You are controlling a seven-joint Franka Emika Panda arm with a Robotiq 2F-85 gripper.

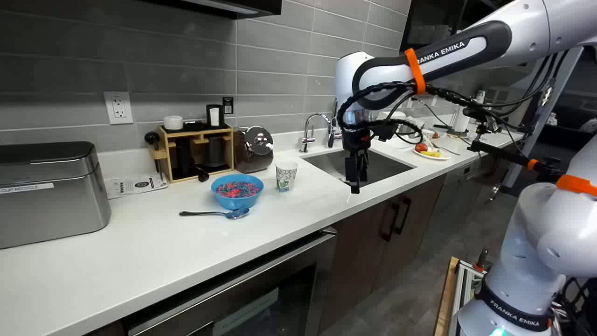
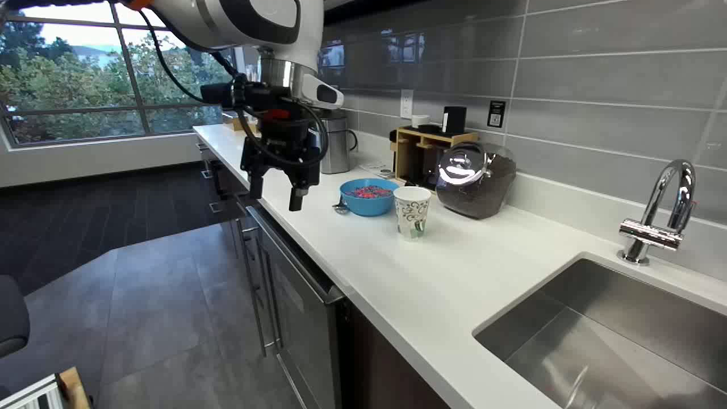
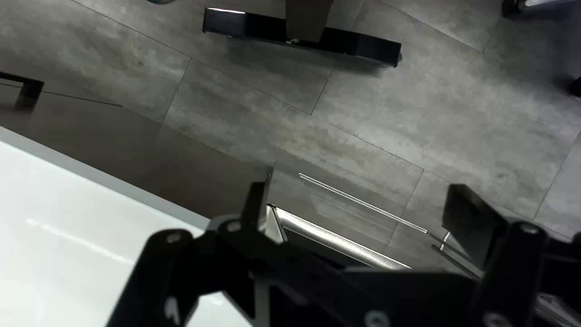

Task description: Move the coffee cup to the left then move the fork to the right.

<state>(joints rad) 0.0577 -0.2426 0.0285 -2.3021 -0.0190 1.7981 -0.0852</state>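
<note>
The coffee cup (image 1: 286,177), whitish and tapered with a dark swirl pattern and green mark, stands upright on the counter beside the blue bowl (image 1: 237,201). It also shows in an exterior view (image 2: 412,213). The dark metal utensil (image 1: 212,213) lies just in front of the bowl; its rounded end looks like a spoon's rather than a fork's. That end also shows in an exterior view (image 2: 341,207). My gripper (image 2: 276,194) is open and empty, raised near the counter's front edge, apart from cup and utensil. In the wrist view the fingers (image 3: 363,211) are wide apart; neither object shows there.
A sink (image 1: 322,163) with a tap (image 2: 650,227) lies beyond the cup. A jar (image 2: 477,179), a wooden organizer (image 1: 196,151) and a metal bin (image 1: 51,196) stand along the wall. A plate (image 1: 436,156) with food is past the sink. The counter's front edge (image 3: 104,184) lies below me.
</note>
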